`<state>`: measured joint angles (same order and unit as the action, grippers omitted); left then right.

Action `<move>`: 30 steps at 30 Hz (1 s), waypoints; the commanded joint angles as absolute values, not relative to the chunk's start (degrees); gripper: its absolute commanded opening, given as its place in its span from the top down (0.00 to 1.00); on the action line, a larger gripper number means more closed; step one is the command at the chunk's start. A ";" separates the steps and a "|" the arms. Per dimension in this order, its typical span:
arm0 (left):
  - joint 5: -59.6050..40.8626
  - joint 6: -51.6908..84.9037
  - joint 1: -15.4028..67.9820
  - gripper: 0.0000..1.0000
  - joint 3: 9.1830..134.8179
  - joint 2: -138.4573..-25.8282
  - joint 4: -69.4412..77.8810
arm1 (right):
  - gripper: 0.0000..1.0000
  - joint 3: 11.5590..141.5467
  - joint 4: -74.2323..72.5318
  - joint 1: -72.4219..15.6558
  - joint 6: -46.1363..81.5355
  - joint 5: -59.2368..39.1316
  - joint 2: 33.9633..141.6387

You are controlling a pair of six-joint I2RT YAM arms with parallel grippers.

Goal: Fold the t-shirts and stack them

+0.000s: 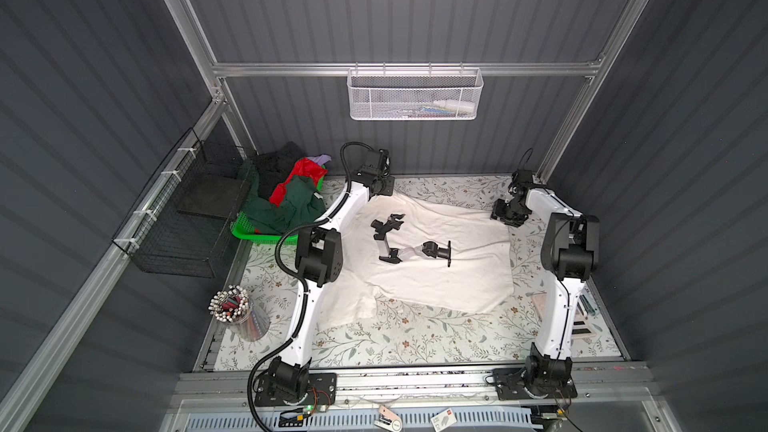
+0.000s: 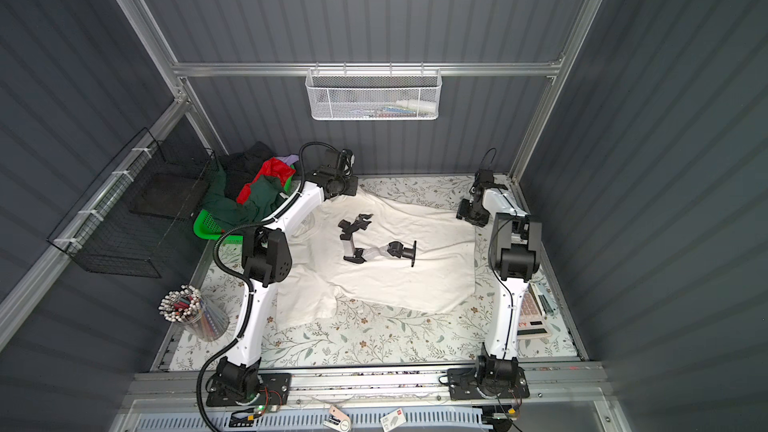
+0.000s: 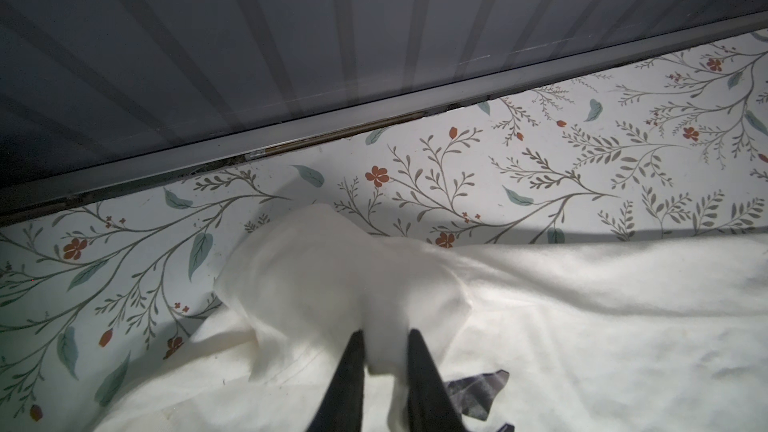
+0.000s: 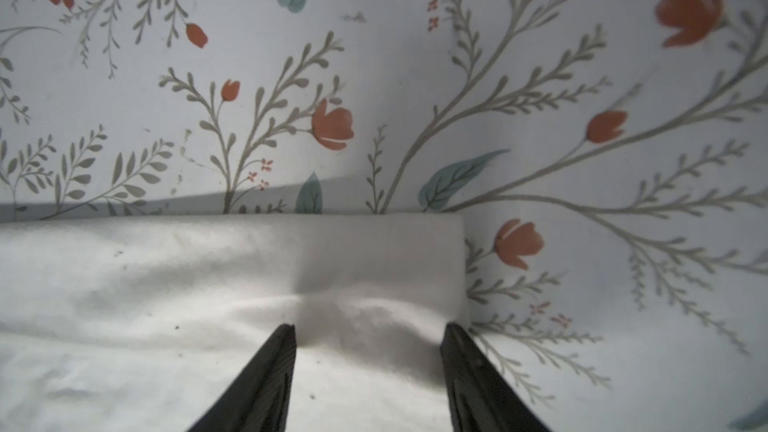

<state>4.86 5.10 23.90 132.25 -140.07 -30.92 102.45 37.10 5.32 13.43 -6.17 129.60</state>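
Cream-white t-shirt (image 1: 457,276), black-grey print (image 1: 399,238) up, one edge tight in left gripper (image 3: 386,334), right gripper (image 4: 369,328) agape astride a corner.

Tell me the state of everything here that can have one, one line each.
cream t-shirt: spread out, print up, unfolded; one part pinched up.
left gripper: fingers shut on cream t-shirt.
right gripper: open, fingers over the shirt's corner.
dark green t-shirt: crumpled in green basket.
red t-shirt: crumpled there too.
pencil jar: upright, full.
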 commanded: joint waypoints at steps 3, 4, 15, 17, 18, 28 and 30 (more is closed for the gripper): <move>4.48 4.92 23.55 0.79 130.87 -137.54 -30.34 | 0.41 102.96 39.29 5.59 13.19 -4.28 128.82; 4.48 4.92 23.55 0.79 130.91 -137.63 -30.24 | 0.41 103.07 39.32 5.54 13.34 -4.31 129.06; 3.69 4.66 23.55 0.77 130.76 -138.79 -29.85 | 0.51 106.30 41.43 4.48 12.74 -6.26 132.05; 3.95 4.25 23.53 0.77 130.96 -139.13 -30.39 | 0.52 105.22 40.12 4.48 12.58 -6.14 131.09; 4.02 4.09 23.55 0.77 130.97 -139.17 -30.52 | 0.55 104.62 39.42 4.42 12.57 -6.32 130.61; 5.73 2.38 23.49 0.79 131.09 -138.85 -31.43 | 1.00 103.03 37.67 4.48 13.16 -5.90 128.51; 6.35 1.88 23.53 0.81 130.76 -138.29 -32.14 | 1.00 102.60 37.71 4.43 13.51 -5.54 127.38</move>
